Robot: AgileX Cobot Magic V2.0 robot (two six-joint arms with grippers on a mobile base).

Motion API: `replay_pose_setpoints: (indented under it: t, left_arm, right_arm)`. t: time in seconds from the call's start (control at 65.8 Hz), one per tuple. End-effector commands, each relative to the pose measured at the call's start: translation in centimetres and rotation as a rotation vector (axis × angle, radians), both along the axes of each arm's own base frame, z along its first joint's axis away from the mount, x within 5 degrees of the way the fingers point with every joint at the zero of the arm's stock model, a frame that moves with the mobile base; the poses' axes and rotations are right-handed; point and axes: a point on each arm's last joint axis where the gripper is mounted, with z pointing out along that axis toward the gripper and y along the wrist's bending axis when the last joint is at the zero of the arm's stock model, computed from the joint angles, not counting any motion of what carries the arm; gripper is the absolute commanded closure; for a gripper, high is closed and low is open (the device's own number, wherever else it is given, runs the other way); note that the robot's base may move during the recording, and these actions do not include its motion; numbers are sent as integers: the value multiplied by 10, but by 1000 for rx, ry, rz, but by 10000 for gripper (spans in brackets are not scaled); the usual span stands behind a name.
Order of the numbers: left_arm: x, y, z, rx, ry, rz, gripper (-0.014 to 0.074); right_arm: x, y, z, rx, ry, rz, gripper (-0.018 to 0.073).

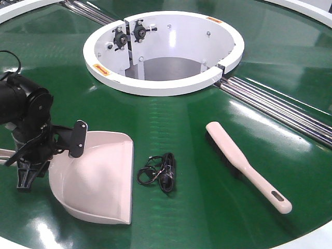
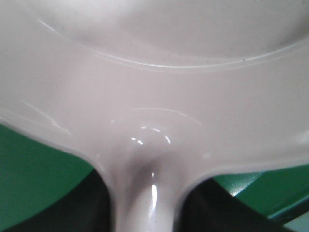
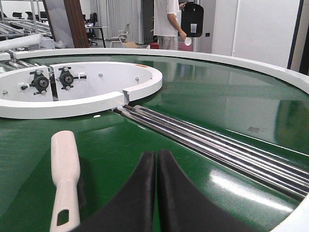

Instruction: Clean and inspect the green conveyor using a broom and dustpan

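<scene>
**Risks.** The left claw [image 1: 45,151] is clamped on the handle neck of the dustpan [image 1: 98,179]. The pan's open edge faces a tangle of black cord [image 1: 158,174] lying just beside it on the green conveyor [image 1: 197,129]. We judge that the slick handle could pivot in this hold, lifting the front lip so the cord slides under rather than in.

The right claw [image 3: 157,193] is pressed closed with nothing in it. The broom [image 3: 65,166] lies just beside it, back upward and well apart from the pan. A closed claw cannot take that flat handle, and a glancing touch could skid it across the glossy belt. The cord might also snag in the bristles or be pushed toward the steel rollers [image 1: 280,109].

**Limits of view.** The right claw is outside the front view. The left wrist view is blurred and filled by the pan, so finger contact shows only partly. The bristles are barely visible.
</scene>
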Motion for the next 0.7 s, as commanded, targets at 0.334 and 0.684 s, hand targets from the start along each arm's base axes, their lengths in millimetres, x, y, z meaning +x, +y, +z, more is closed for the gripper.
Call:
replay_pose_setpoints:
  t: [0.334,0.684]
  left_arm:
    - [0,-4,19,-34,-64,5,603]
    - [0,-4,19,-34,-64,5,603]
  right_arm:
    - [-1,0,6,-16,-81,1,568]
    - [-1,0,6,-16,-81,1,568]
